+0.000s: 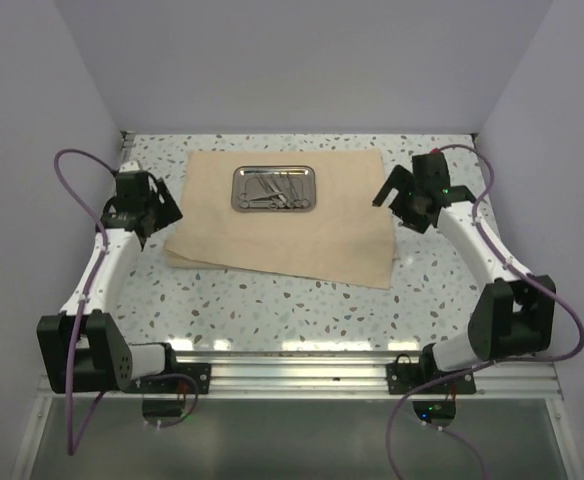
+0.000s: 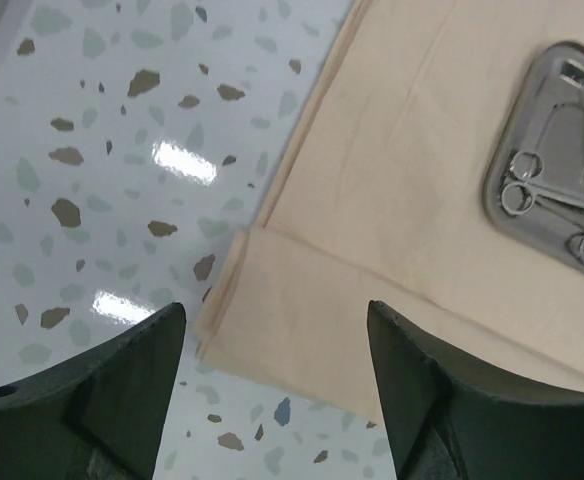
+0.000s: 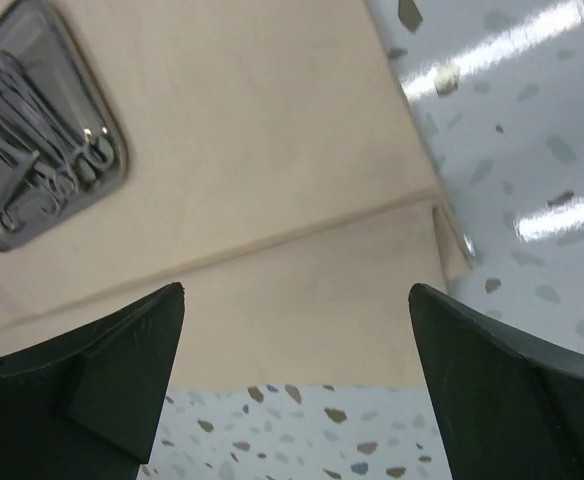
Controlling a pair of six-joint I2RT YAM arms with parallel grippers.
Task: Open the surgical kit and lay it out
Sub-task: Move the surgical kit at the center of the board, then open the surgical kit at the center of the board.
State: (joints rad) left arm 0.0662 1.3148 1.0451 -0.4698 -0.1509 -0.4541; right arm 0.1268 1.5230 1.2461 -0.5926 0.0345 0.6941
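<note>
**Two-arm rig, bases at the near edge of the speckled table [image 1: 272, 310].**

- **Grippers.** The left gripper [image 2: 274, 310] hangs just beside the left edge of the cloth wrap [image 1: 282, 235], aimed at its near-left corner. Its jaws are spread wide and hold nothing. The right gripper [image 3: 297, 292] mirrors it at the right edge, also apart and empty. One arm per side suits taking a corner apiece, so the cloth can be drawn flat without dragging its load.
- **Wrap.** It lies spread at mid-table, slightly skewed. Along its near edge runs a band [image 2: 302, 325] of doubled cloth. Whether this is a flap yet to be turned out or merely a hem cannot be settled from these views.
- **Tray.** Farther back, centred on the cloth, the steel tray [image 1: 236, 190] sits flat. The slim metal instruments [image 1: 275, 190] are bundled inside it rather than set out, so the laying-out appears not yet begun.
</note>
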